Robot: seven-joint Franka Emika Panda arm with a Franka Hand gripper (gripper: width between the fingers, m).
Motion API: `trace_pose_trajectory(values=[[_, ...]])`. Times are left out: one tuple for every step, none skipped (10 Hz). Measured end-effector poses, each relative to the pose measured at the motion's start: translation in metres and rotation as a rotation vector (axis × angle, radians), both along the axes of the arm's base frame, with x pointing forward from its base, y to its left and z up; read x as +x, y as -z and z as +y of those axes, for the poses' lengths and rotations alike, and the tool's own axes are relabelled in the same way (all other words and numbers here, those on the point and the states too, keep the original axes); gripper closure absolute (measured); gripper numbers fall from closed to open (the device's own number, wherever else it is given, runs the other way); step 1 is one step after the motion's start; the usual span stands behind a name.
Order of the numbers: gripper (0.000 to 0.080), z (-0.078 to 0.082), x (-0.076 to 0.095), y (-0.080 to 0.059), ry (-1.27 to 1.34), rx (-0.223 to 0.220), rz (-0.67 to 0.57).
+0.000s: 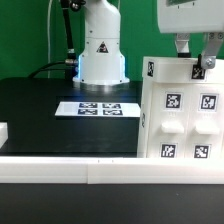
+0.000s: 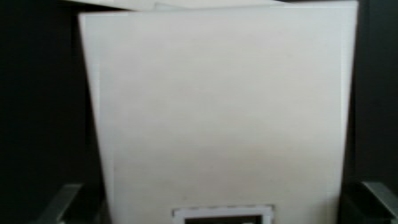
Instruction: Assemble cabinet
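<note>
- The cabinet (image 1: 180,110) is seen standing upright on the black counter (image 1: 40,110), at the exterior view's right, close to the camera and just behind the white rail (image 1: 60,172) along the counter's front edge.
- The gripper (image 1: 196,58) is positioned directly above the cabinet's top edge. The fingers (image 1: 181,46) reach down to the top edge; whether they press on it cannot be told from either view.
- In the wrist view, a broad white face of the cabinet (image 2: 214,110) fills the frame, with the two dark fingers (image 2: 57,205) standing apart on either side of it, so the body lies between them.
- Step in hand, as judged: a release of the cabinet body across its width, after repositioning or holding during assembly.
- To be done well: the wrist should be kept centred over the body so both fingers leave the walls at once; a one-sided contact would likely tilt or slide the tall unit.
- Opening should be made slowly; smooth plastic may slip.
- Appearance: white plastic, box-shaped, taller than wide; black-and-white square tags are carried on the face toward the exterior camera, with rounded raised shapes between the upper and lower tags.
- The marker board (image 1: 100,108) lies flat on the counter before the robot base (image 1: 102,50), well apart from the cabinet.
- A small white part (image 1: 3,131) is noted at the exterior view's left edge; its identity cannot be told.
</note>
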State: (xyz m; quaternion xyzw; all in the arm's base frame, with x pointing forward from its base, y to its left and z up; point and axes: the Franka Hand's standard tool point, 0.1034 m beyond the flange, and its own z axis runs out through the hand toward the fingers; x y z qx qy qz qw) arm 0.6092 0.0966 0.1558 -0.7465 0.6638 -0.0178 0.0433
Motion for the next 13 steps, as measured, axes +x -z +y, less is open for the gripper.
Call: trace_pose_trajectory(values=[[0.0242, 0.0004, 0.0002, 0.0001, 0.077, 0.011, -0.002], [0.0242, 0.0002, -0.0003, 0.0000, 0.201, 0.020, -0.010], [0.0242, -0.0009, -0.0011, 0.0000, 0.263, 0.023, -0.011], [0.0242, -0.0012, -0.0014, 0.0000, 0.306, 0.027, -0.010], [0.0242, -0.0012, -0.0016, -0.0002, 0.347, 0.039, -0.005], [0.0242, -0.0014, -0.0016, -0.0002, 0.337, 0.041, -0.005], [0.0242, -0.0013, -0.0016, 0.0000, 0.327, 0.040, -0.005], [0.0242, -0.0003, -0.0020, 0.0008, 0.322, 0.040, -0.004], [0.0062, 0.0008, -0.0022, 0.0010, 0.314, 0.041, -0.003], [0.0019, 0.0019, -0.0024, 0.0012, 0.309, 0.044, -0.003], [0.0006, 0.0029, -0.0026, 0.0014, 0.306, 0.048, -0.002], [0.0006, 0.0039, -0.0028, 0.0015, 0.297, 0.048, -0.002], [0.0001, 0.0047, -0.0029, 0.0016, 0.292, 0.048, -0.002]])
